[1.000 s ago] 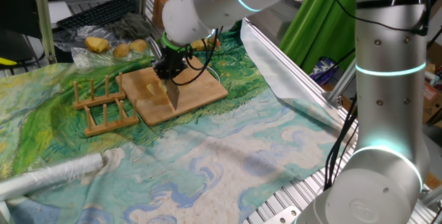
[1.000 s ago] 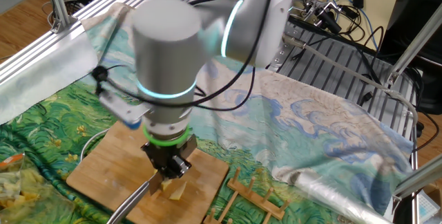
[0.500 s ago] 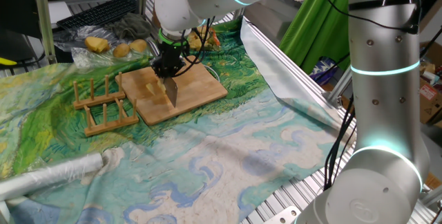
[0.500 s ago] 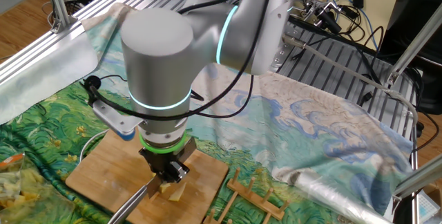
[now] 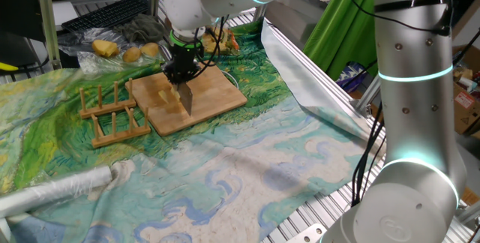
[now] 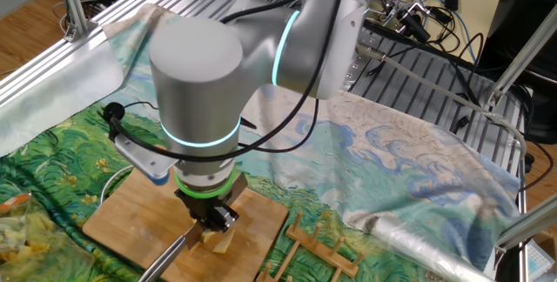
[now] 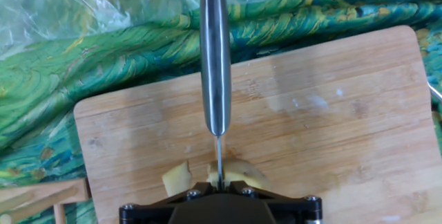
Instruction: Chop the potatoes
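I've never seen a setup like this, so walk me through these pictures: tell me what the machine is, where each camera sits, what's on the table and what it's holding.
The big grey machine is a single robot arm. Two cameras watch the table from opposite sides; the third rides on the arm's hand and looks down along its fingers. At the arm's tip is a two-finger gripper, shut on a knife with a steel handle. The blade stands edge down in pale potato pieces on a wooden cutting board. The board lies on a green and blue patterned cloth. Beside it sits a small wooden rack, and whole potatoes lie on clear plastic behind.
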### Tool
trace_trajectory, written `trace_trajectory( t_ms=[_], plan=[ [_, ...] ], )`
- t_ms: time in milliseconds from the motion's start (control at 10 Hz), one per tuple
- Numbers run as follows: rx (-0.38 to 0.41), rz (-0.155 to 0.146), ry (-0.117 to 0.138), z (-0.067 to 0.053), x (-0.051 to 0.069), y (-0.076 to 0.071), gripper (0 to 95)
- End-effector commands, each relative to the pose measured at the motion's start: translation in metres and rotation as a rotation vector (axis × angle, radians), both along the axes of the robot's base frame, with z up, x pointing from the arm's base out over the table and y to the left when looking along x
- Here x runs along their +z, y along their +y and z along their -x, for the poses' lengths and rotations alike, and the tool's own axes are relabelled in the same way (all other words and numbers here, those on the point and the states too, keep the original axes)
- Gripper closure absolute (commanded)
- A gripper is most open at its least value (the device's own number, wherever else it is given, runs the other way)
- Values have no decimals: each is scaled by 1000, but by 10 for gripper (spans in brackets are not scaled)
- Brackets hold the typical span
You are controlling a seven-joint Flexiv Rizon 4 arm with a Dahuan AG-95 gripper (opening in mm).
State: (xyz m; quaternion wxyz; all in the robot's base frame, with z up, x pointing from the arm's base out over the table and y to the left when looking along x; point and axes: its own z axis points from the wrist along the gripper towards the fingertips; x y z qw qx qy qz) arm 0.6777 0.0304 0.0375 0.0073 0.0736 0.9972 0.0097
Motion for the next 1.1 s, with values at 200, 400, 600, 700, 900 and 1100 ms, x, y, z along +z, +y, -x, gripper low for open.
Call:
trace_trajectory(
  t_ms=[200,400,600,700,900,1100],
  plan=[
    [-9,4,17,1,-19,0,950],
    [-8,11,16,1,-14,0,950],
    [-15,1,22,4,5,-2,950],
    [-18,0,20,5,11,-2,950],
    [-30,-2,14,5,13,-1,950],
    [-34,3,12,7,16,-2,950]
  ],
)
